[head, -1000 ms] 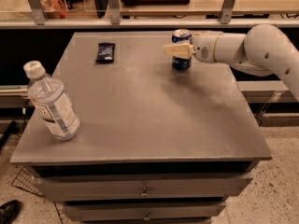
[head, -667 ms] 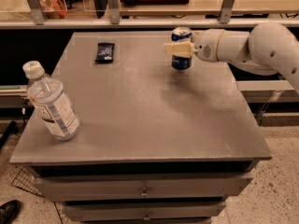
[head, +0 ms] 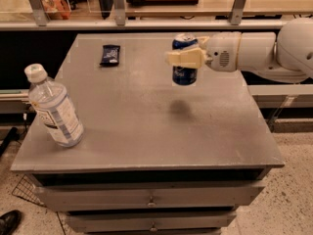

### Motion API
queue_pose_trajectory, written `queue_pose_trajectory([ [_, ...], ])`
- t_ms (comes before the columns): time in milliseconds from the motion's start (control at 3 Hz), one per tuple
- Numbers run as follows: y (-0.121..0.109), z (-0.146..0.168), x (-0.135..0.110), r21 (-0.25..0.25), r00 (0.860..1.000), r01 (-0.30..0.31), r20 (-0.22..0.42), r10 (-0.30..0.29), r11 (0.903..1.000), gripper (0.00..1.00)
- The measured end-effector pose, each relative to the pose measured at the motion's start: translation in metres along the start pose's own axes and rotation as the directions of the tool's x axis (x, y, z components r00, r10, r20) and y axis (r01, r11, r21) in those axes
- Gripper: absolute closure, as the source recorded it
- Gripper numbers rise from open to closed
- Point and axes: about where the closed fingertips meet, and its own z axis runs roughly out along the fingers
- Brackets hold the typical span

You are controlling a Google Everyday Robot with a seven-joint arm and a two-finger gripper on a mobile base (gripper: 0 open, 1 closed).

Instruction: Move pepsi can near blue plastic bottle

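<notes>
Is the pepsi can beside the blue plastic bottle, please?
No, the end effector holds the pepsi can a little right of the table's middle, while the blue plastic bottle stands front left.

Above the tabletop's middle, a little right of centre, the gripper (head: 180,57) clasps the pepsi can (head: 185,75), covering its middle band; one finger is hidden behind the can. The arm (head: 257,53) is cut off at the right. The print on the snack wrapper (head: 110,54), near the far left corner, is too small to read.

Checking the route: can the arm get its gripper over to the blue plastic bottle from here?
Probably yes: the gripper, shut on the pepsi can, has bare tabletop between it and the blue plastic bottle; the wrapper lies off that line.
</notes>
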Motion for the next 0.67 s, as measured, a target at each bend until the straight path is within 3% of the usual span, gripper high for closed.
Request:
queue_pose_trajectory([
  [333, 0.009, -0.001, 0.002, -0.025, 1.000, -0.006, -0.005, 0.006, 0.9997, 1.00],
  [667, 0.020, 0.006, -0.002, -0.041, 0.999, -0.015, 0.051, 0.017, 0.9990, 1.00],
])
